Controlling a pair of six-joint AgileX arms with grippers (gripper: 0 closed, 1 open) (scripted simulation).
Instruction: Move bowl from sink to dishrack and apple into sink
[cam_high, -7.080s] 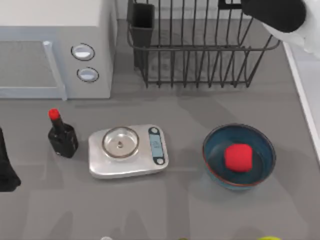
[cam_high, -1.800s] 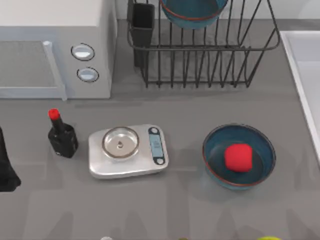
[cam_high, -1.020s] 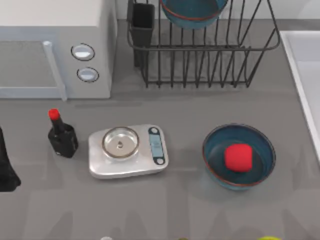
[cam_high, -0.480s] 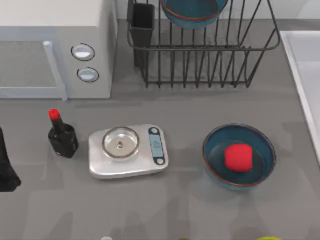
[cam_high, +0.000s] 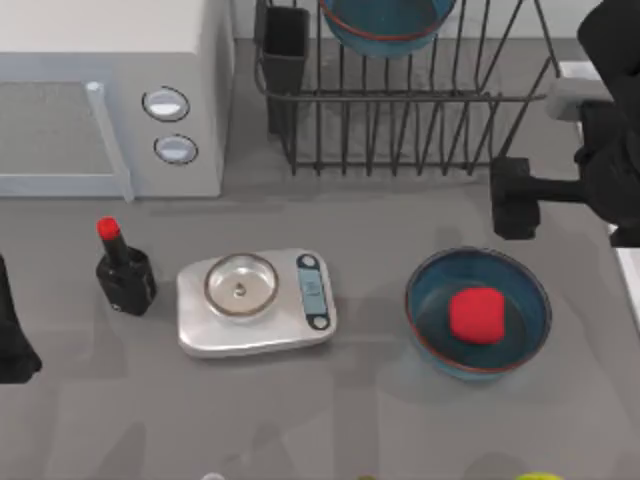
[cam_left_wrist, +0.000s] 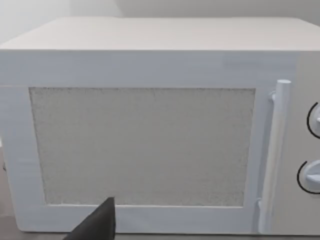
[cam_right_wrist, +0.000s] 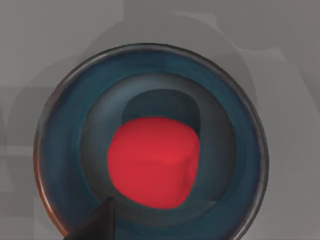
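Observation:
A teal-blue bowl (cam_high: 385, 22) with a reddish rim stands among the bars of the black dishrack (cam_high: 400, 130) at the back. A second, like bowl (cam_high: 478, 313) rests on the table at the right, and the red apple (cam_high: 476, 315) lies in its middle. My right arm reaches in from the right, its gripper (cam_high: 515, 200) hanging above the table between the rack and that bowl. The right wrist view looks straight down on the apple (cam_right_wrist: 152, 161) inside the bowl (cam_right_wrist: 65, 150). The sink (cam_high: 630, 290) shows as a pale strip at the right edge. My left gripper (cam_high: 12, 345) is parked at the left edge.
A white microwave (cam_high: 110, 90) fills the back left and faces the left wrist camera (cam_left_wrist: 150, 145). A black bottle with a red cap (cam_high: 124, 272) and a silver kitchen scale (cam_high: 255, 302) stand in the middle. The rack's cutlery cup (cam_high: 284, 40) is at its left corner.
My right arm has come into view from the right and now hangs over the table near the bowl with the apple. The bowls, the apple and the left arm stay put.

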